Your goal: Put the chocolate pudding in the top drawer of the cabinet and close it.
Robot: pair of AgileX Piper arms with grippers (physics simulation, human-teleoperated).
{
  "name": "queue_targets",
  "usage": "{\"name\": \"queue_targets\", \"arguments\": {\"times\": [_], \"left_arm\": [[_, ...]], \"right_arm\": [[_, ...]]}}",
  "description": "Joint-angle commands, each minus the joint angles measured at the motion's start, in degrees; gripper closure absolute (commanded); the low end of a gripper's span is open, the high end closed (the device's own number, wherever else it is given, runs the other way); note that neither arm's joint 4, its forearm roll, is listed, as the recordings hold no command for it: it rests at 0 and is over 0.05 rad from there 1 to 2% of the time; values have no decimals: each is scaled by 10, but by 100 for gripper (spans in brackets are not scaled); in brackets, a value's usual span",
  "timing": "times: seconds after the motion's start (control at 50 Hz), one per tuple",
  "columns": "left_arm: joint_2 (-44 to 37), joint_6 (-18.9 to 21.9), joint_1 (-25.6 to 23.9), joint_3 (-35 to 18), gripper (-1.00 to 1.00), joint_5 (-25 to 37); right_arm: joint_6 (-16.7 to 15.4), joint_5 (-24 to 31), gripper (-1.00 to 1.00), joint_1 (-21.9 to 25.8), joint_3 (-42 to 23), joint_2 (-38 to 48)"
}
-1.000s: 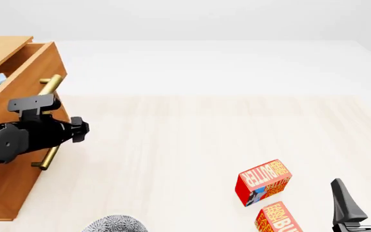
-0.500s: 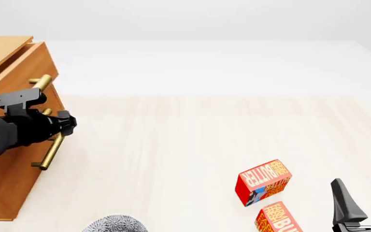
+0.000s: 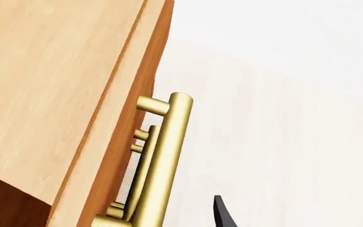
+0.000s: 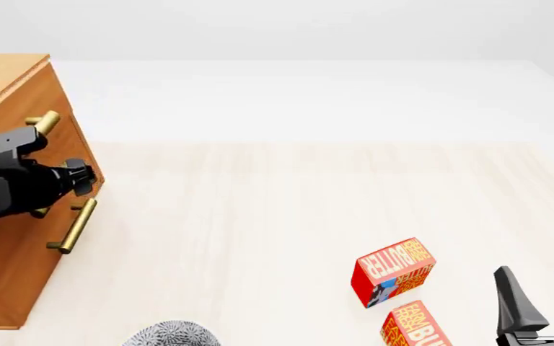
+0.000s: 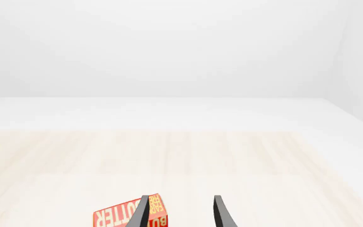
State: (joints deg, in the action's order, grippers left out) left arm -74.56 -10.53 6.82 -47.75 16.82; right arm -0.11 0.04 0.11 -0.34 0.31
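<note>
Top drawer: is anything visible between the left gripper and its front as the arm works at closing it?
Nothing visible. The left gripper is right at the top drawer, beside its brass handle, with no object between them. The drawer front still stands out a little from the cabinet. Both butter boxes lie far off, near the right gripper.

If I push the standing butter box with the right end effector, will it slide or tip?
Probably tip: the butter box stands on a narrow side, already leaning. It looks like stiff, light card on a smooth table, so a low push may slide it.
</note>
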Motion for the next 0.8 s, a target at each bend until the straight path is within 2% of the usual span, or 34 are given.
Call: {"name": "queue_targets", "arguments": {"times": [0.02,0.44,0.7,0.8], "left_arm": [[-18,1,25,-29,-100,1],[0,-10,69,-49,-100,28],[73,15,69,-61,-100,82],[111,17,62,-82,-100,121]], "right_arm": [[0,0,-100,0,0,0],[0,0,-100,0,0,0],[0,0,-100,0,0,0],[0,0,-100,0,0,0]]}}
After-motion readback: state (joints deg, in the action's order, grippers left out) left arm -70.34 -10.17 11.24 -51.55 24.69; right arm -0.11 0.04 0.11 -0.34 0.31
